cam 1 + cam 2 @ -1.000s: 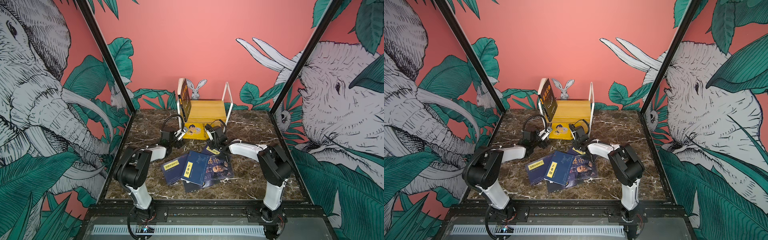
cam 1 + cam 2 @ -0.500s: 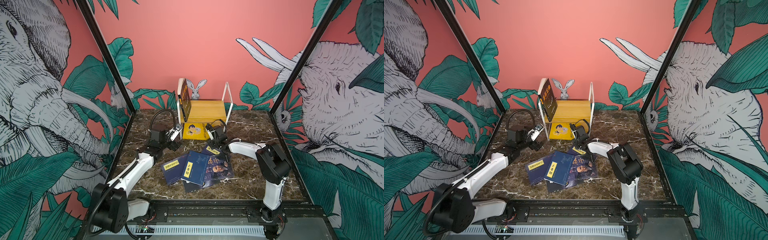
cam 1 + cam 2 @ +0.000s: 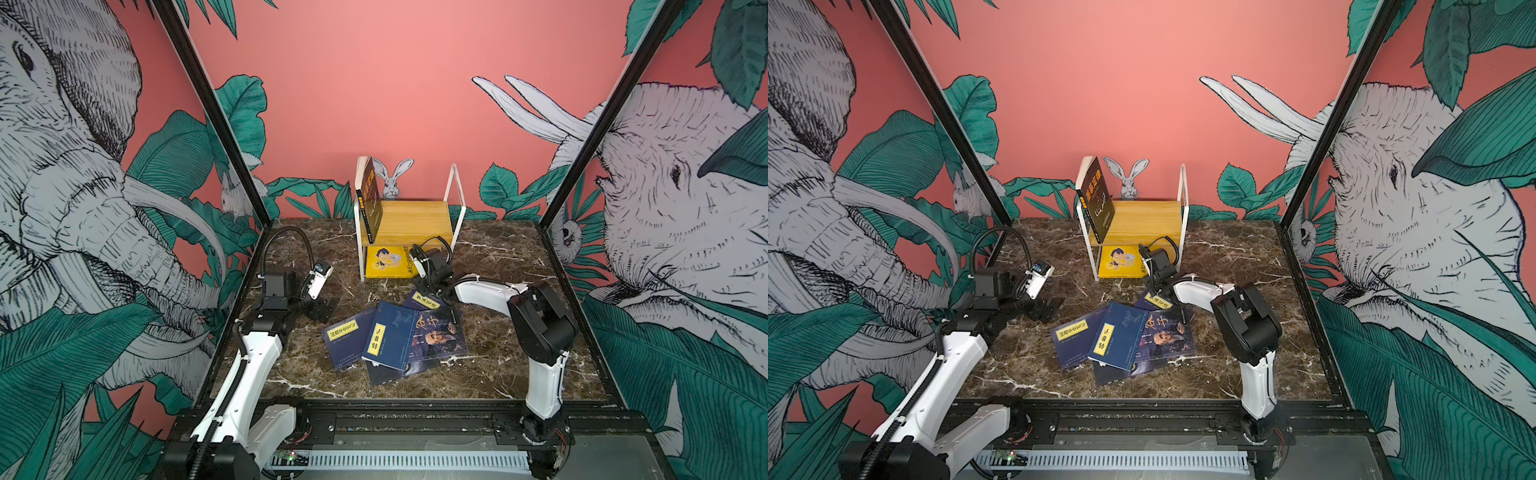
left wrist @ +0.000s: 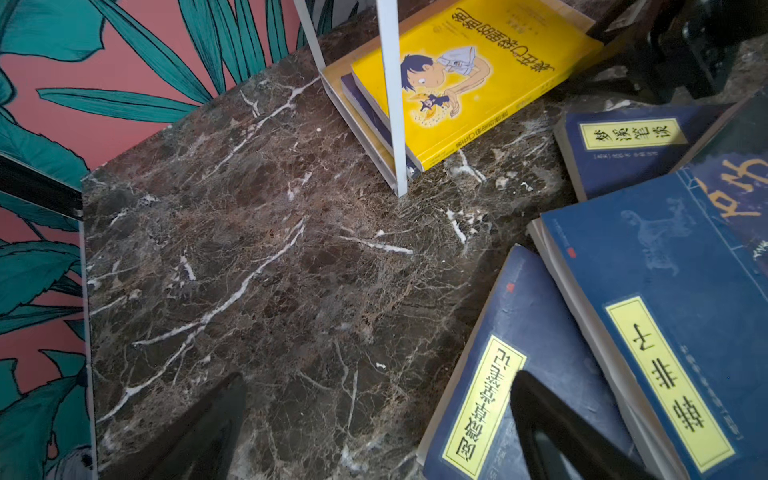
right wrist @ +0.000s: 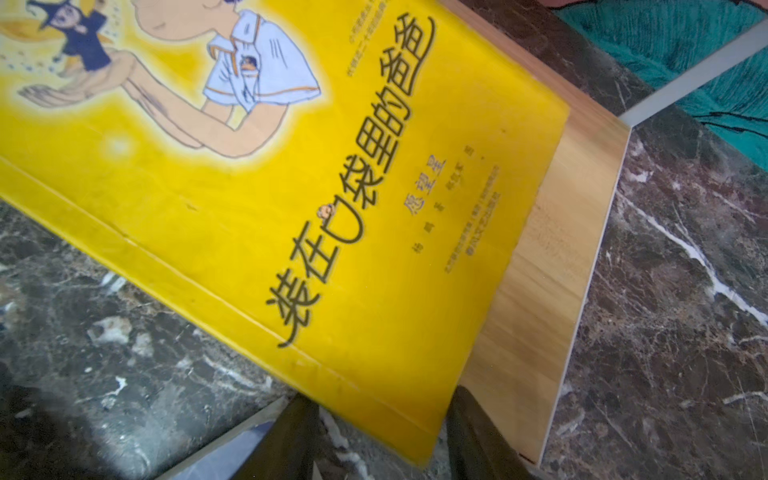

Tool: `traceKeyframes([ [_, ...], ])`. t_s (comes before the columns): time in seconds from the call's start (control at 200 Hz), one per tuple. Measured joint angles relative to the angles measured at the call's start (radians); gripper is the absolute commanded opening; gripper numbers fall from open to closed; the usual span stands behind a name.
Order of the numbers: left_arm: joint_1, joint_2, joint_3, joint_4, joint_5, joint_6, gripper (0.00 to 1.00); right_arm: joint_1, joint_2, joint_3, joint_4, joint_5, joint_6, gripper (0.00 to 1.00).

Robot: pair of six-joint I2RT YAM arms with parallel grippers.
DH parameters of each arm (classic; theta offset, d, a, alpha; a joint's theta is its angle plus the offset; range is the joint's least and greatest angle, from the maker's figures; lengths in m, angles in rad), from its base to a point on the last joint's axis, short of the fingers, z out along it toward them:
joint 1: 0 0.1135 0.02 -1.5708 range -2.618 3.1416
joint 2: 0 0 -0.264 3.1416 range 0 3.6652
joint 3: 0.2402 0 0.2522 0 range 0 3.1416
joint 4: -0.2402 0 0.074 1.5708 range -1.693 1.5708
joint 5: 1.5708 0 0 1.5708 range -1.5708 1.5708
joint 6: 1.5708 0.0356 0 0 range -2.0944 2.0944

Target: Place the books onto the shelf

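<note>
Books point(image 3: 388, 337): a loose, overlapping pile lies flat on the tabletop point(image 3: 503, 266), just in front of the shelf point(image 3: 415, 216). Most have navy covers with yellow title labels.
Large-character book point(image 3: 437, 332): dark cover. It lies at the pile's right side, in front of the shelf's right half.
Yellow book point(image 3: 388, 262): lies flat on the shelf's lower board, spine towards the shelf's front. In the right wrist view it lies askew, with bare lower board point(image 5: 561, 249) showing along one short side.
Navy book point(image 4: 359, 99): lies directly under the yellow book on the same board. Only the left wrist view shows it; in both top views the yellow cover hides it.
Dark book point(image 3: 1098, 199): stands on the shelf's upper board, leaning against the shelf's left frame. Only the top views show it.
Left fingers point(image 4: 548, 419): spread wide and holding nothing, in front of the shelf and to its left, beside the pile. In the left wrist view one finger overlaps the nearest navy cover; contact cannot be told.
Right fingers point(image 5: 473, 440): at the shelf's front right corner, level with the lower board. The top views hide the tips. The right wrist view shows them partly apart with the yellow book's corner in the gap; whether they press on it cannot be told.
</note>
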Motion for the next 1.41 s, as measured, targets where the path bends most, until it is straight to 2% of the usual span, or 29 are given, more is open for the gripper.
traceKeyframes([
  [0.68, 0.016, 0.0, -0.033, 0.0, 0.064, -0.007, 1.0, 0.003, 0.028, 0.042, -0.011, -0.019, 0.02, 0.5],
  [0.9, 0.019, 0.001, -0.04, 0.008, 0.063, -0.007, 1.0, 0.024, 0.014, 0.019, -0.008, -0.01, 0.024, 0.55],
  [1.03, 0.019, 0.001, -0.044, 0.018, 0.063, -0.007, 1.0, 0.031, -0.068, -0.071, -0.001, -0.008, 0.044, 0.55],
  [1.275, 0.02, 0.009, -0.061, 0.029, 0.061, -0.008, 1.0, 0.036, -0.315, -0.246, 0.009, 0.011, 0.091, 0.55],
  [1.361, 0.019, 0.011, -0.064, 0.037, 0.064, -0.011, 0.99, 0.035, -0.33, -0.251, 0.012, 0.037, 0.09, 0.5],
  [1.406, 0.02, 0.015, -0.065, 0.039, 0.064, -0.013, 0.99, 0.035, -0.322, -0.251, 0.014, 0.043, 0.093, 0.44],
])
